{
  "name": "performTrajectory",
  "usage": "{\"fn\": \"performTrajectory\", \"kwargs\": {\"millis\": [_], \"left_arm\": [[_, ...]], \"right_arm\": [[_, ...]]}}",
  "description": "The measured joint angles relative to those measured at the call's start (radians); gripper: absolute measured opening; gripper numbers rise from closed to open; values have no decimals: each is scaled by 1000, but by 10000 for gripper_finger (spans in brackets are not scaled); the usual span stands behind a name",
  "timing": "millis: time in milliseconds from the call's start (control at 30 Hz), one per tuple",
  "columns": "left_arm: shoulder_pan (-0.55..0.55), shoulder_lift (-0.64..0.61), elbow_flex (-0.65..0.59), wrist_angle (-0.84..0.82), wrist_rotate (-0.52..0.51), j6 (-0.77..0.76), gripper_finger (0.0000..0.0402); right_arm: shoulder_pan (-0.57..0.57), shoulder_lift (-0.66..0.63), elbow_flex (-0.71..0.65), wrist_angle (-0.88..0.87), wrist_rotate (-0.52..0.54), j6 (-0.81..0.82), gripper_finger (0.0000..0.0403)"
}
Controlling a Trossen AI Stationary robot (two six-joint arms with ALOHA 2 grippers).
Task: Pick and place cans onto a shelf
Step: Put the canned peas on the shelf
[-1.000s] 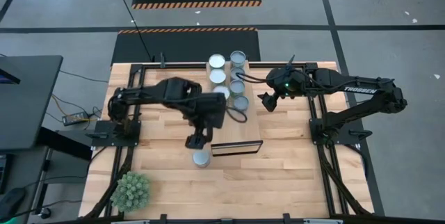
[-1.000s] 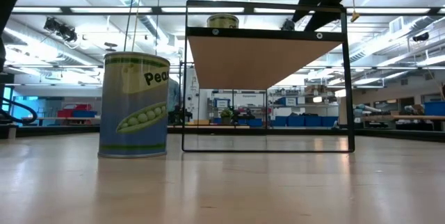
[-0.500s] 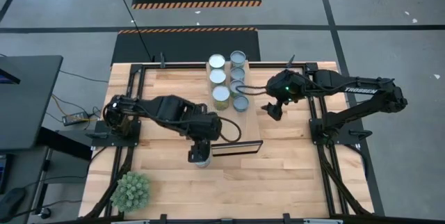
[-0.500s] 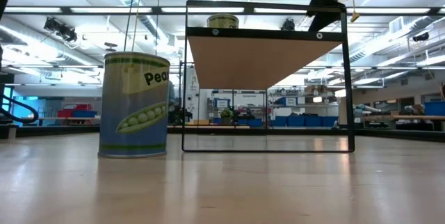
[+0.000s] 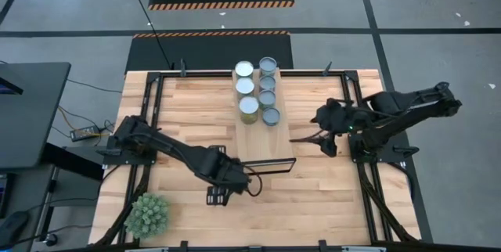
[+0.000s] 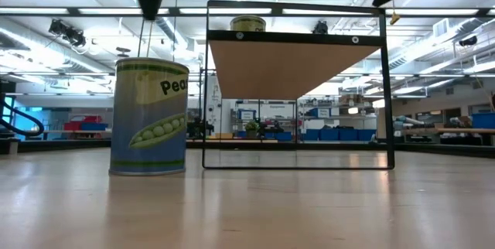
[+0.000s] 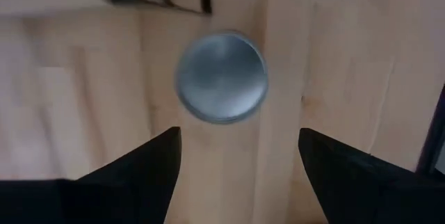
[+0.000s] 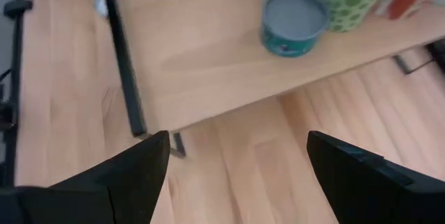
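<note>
Loose can (image 7: 221, 77) stood upright on table (image 5: 180, 119), long axis vertical, directly under my left gripper (image 7: 240, 172) and slightly ahead of spread fingers, not touched. Just beyond can: shelf (image 5: 264, 141) open end. I judged left arm far nearer; straight descent would bracket can. Right gripper (image 8: 233, 175) hung wide, empty, beside shelf's right edge, well apart from loose can; shelved cans (image 5: 258, 91) ahead of it.

A pea-labelled can (image 6: 149, 117) stands on the table (image 6: 247, 210) beside the shelf (image 6: 296, 52). Another can (image 6: 247, 23) sits on top.
</note>
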Motion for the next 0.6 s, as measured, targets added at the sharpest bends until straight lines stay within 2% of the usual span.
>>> {"fn": "performTrajectory", "kwargs": {"millis": [133, 333, 600], "left_arm": [[-6, 0, -66, 37, 43, -19, 293], [-6, -82, -156, 88, 34, -26, 293], [21, -352, -505, 294, 40, -151, 293]], "right_arm": [[61, -12, 0, 0, 107, 79, 347], [106, -9, 0, -20, 142, 99, 347], [106, -8, 0, -15, 197, 101, 347]]}}
